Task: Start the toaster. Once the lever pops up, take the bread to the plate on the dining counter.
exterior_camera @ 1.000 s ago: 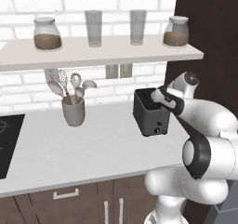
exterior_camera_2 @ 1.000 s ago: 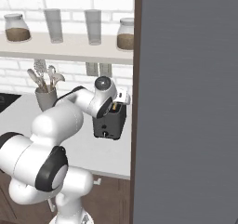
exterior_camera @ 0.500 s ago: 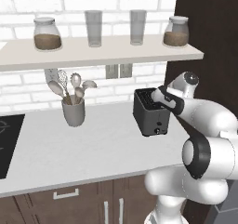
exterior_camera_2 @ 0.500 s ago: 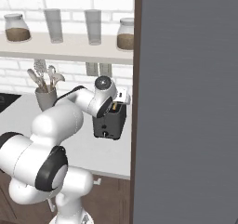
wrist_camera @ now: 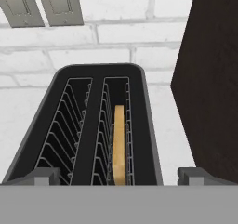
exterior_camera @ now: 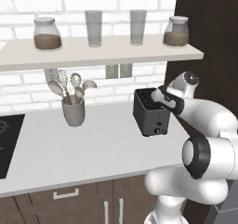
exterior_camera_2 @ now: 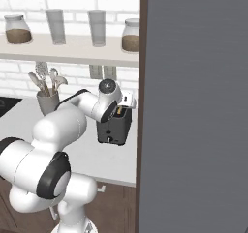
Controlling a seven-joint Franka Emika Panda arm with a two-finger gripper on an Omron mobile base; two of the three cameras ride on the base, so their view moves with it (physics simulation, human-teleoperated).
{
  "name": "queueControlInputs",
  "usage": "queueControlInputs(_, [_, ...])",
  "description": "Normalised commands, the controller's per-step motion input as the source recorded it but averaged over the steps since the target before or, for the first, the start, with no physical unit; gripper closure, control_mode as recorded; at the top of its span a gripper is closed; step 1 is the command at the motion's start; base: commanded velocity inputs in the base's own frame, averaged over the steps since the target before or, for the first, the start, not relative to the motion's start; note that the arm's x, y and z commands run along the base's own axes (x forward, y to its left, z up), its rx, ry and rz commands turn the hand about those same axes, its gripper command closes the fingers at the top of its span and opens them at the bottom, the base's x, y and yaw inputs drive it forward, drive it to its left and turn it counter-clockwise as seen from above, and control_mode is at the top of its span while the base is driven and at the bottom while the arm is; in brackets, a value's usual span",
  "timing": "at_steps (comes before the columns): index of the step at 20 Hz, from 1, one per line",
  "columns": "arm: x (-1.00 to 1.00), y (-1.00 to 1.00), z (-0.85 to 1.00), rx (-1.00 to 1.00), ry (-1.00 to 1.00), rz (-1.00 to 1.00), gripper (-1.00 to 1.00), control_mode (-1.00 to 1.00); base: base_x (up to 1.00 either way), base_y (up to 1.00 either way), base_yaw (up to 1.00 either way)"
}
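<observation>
The claw (wrist_camera: 119, 175) hangs over the near end of the toaster (wrist_camera: 88, 125), its fingers spread wide and holding nothing. The bread (wrist_camera: 119, 144) stands on edge, deep in the right-hand slot, its long side running away toward the brick wall (wrist_camera: 116, 32). The bread has not been lifted, so the trip to the plate remains.

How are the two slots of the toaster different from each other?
In the hand view, the toaster's right slot holds the bread, standing on edge, while the left slot holds no slice. The right slot lies nearer the dark wall panel; the left slot lies farther from it. Both are long, narrow, and lined with wire guides.
</observation>
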Motion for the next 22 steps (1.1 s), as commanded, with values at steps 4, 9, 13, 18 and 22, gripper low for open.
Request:
queueControlInputs(4, [0.0, 0.0, 0.0, 0.0, 0.0, 0.0, -1.0, -1.0, 0.0, 0.0, 0.0])
queueControlInputs(9, [0.0, 0.0, 0.0, 0.0, 0.0, 0.0, -1.0, -1.0, 0.0, 0.0, 0.0])
queueControlInputs(13, [0.0, 0.0, 0.0, 0.0, 0.0, 0.0, -1.0, -1.0, 0.0, 0.0, 0.0])
queueControlInputs(18, [0.0, 0.0, 0.0, 0.0, 0.0, 0.0, -1.0, -1.0, 0.0, 0.0, 0.0])
queueControlInputs(22, [0.0, 0.0, 0.0, 0.0, 0.0, 0.0, -1.0, -1.0, 0.0, 0.0, 0.0])
